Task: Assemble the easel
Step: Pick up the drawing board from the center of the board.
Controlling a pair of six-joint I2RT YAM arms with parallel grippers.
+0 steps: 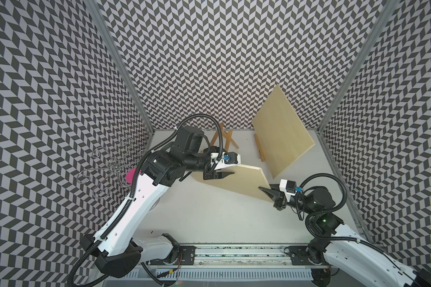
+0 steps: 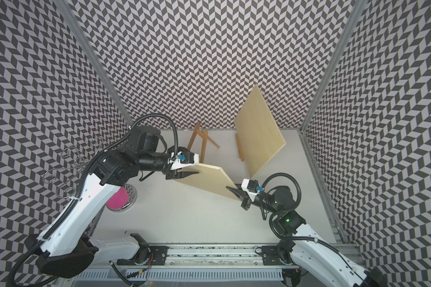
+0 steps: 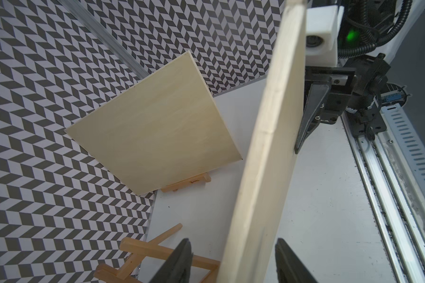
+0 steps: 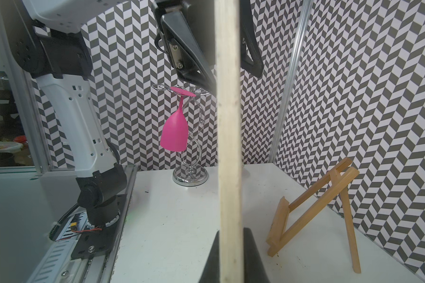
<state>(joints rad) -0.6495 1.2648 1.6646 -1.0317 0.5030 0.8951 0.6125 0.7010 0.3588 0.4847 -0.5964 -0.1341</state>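
Both arms reach in over the middle of the table (image 1: 209,218). The right hand (image 1: 264,190) is clenched on one corner of the tilted board (image 1: 241,182), and the left hand (image 1: 225,173) straddles the upper edge, jaws apart and not gripping yet. The empty easel (image 1: 225,140) stands by the table's far edge, half hidden behind the left wrist.

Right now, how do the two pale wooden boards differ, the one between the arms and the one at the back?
The held board is off the table, pinched by the right gripper, with the left gripper open around its upper edge; the propped board rests on an easel. The held board is mid-table; the propped board leans at the back right. Both are plain pale rectangular panels.
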